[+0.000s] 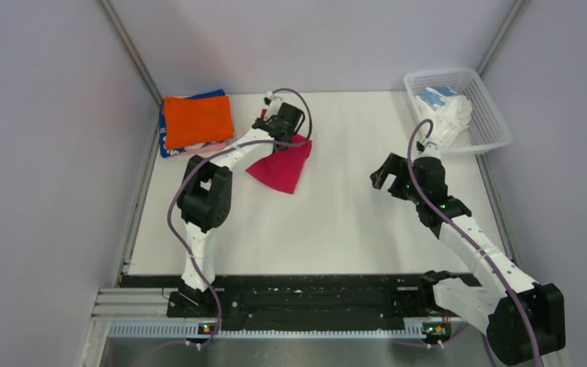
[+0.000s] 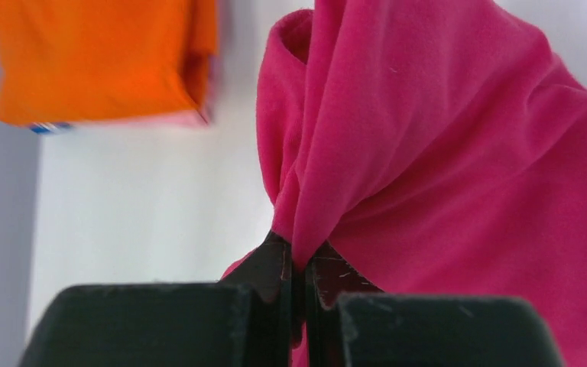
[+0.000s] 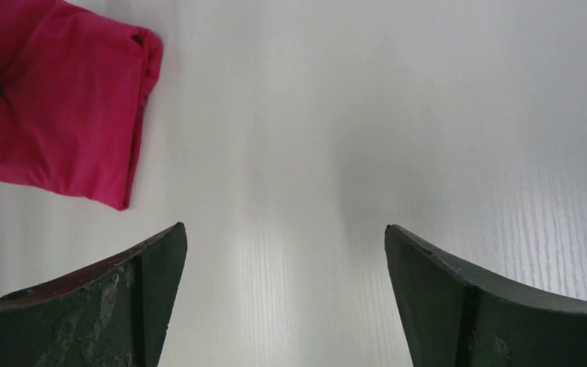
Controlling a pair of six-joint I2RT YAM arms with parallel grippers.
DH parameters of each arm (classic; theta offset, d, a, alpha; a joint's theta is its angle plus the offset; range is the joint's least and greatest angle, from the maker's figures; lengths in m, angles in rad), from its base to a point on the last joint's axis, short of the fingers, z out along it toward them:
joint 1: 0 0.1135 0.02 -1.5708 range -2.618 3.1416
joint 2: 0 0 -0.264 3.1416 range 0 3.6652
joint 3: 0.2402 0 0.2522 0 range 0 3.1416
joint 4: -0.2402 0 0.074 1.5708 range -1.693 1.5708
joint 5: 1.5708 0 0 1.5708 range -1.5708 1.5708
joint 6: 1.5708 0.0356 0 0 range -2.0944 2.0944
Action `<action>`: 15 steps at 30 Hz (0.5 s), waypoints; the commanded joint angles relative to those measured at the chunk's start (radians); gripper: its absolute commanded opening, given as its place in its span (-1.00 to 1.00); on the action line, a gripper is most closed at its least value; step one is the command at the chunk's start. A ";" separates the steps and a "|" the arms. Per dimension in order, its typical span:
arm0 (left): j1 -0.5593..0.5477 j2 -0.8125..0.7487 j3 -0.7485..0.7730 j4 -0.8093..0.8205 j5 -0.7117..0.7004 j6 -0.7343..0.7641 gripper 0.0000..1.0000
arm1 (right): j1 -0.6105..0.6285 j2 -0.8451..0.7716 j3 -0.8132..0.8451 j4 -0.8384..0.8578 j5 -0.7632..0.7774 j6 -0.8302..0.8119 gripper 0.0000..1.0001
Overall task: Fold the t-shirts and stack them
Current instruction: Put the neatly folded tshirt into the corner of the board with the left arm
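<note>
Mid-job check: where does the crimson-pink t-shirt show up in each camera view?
Top external: crimson-pink t-shirt sits left of centre, pinched by the left tool.
Left wrist: the t-shirt fills the right half, bunched into the shut tool at bottom centre.
Right wrist: the t-shirt is in the top-left corner.
Shared landmark: orange shirt, left of it in the top and left wrist views; not in the right wrist view.

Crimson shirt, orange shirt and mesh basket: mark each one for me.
crimson shirt (image 1: 283, 170), top view, middle of the bunched cloth.
orange shirt (image 1: 196, 120), top view, middle of its upper face.
mesh basket (image 1: 495, 111), top view, right-hand rim.
</note>
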 commanded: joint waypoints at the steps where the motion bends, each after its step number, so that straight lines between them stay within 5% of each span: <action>1: 0.045 -0.002 0.075 0.243 -0.173 0.289 -1.00 | -0.001 -0.011 0.003 0.023 0.026 -0.032 0.97; 9: 0.103 -0.002 0.140 0.410 -0.219 0.521 -1.00 | -0.001 -0.004 -0.004 0.026 0.056 -0.035 0.97; 15: 0.145 -0.005 0.243 0.343 -0.166 0.524 -1.00 | -0.002 -0.020 -0.009 0.023 0.054 -0.031 0.97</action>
